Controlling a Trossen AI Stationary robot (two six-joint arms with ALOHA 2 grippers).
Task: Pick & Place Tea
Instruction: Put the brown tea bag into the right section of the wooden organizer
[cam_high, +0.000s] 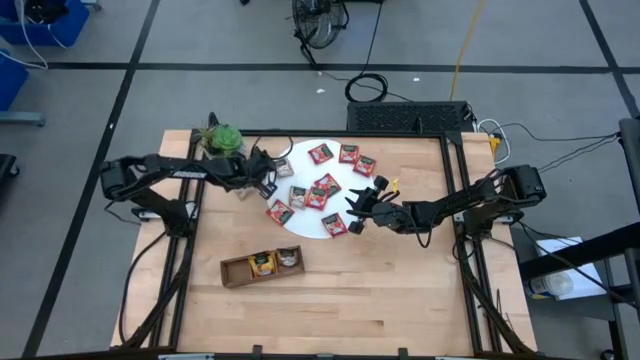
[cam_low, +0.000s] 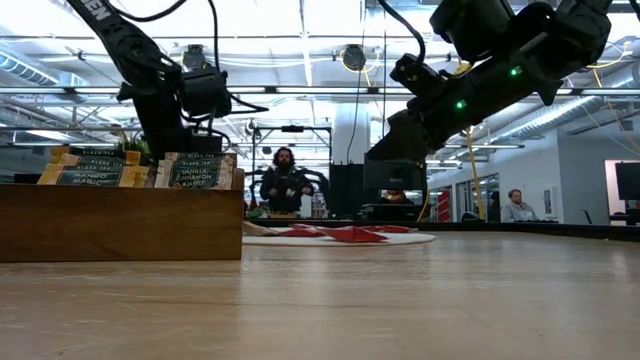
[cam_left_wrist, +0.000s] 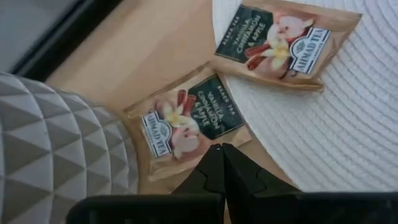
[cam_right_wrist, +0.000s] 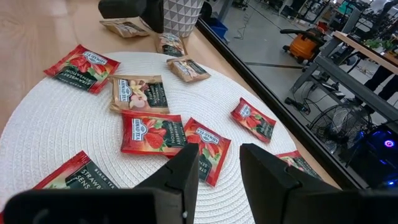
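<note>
Several tea sachets, mostly red (cam_right_wrist: 151, 134) and a few brown (cam_right_wrist: 138, 93), lie flat on the white disc (cam_high: 305, 225). One brown sachet (cam_left_wrist: 186, 118) lies on the wood at the disc's left rim, beside the plant pot (cam_left_wrist: 56, 143). My left gripper (cam_left_wrist: 221, 152) is shut, its tips over that sachet's near edge. My right gripper (cam_right_wrist: 219, 168) hovers open over the disc's right part (cam_high: 358, 205), pointing across the sachets with nothing between its fingers. In the wooden tray (cam_high: 232, 270) two sachets (cam_high: 262, 264) stand. My left gripper points steeply down at the brown sachet's edge (cam_left_wrist: 208, 140) with shut tips. The sachet lies flat on the wood. The fingers hide the spot, so I cannot tell whether they touch it.
The green potted plant (cam_high: 222, 140) stands at the table's far left corner, close to my left arm. The tray sits near the front, left of centre. Bare wood lies right of the disc and along the front edge. People (cam_low: 285, 185) show in the room behind.
</note>
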